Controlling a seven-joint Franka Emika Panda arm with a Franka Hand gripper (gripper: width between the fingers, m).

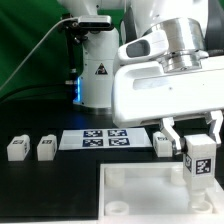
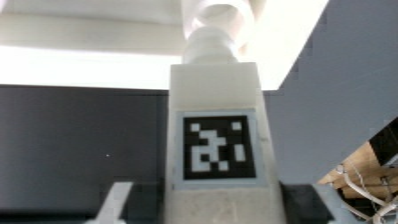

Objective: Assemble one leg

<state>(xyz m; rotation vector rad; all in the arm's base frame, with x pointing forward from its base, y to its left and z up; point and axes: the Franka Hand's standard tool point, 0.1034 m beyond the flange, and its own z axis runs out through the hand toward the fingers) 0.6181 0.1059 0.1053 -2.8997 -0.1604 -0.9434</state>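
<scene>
My gripper (image 1: pixel 199 140) is shut on a leg (image 1: pixel 201 160), a white oblong block with a black-and-white tag, held upright above the right part of the big white tray-like piece (image 1: pixel 135 185). In the wrist view the leg (image 2: pixel 221 120) fills the middle, tag facing the camera, with my dark fingers (image 2: pixel 169 200) pressed against both its sides. Three more legs lie on the black table: two at the exterior view's left (image 1: pixel 15 149) (image 1: pixel 46 149) and one (image 1: pixel 163 144) just beside the held leg.
The marker board (image 1: pixel 106 139) lies flat on the table behind the tray-like piece. The arm's white base (image 1: pixel 100 70) stands at the back. The arm's white body (image 1: pixel 165 85) hangs over the right half of the scene.
</scene>
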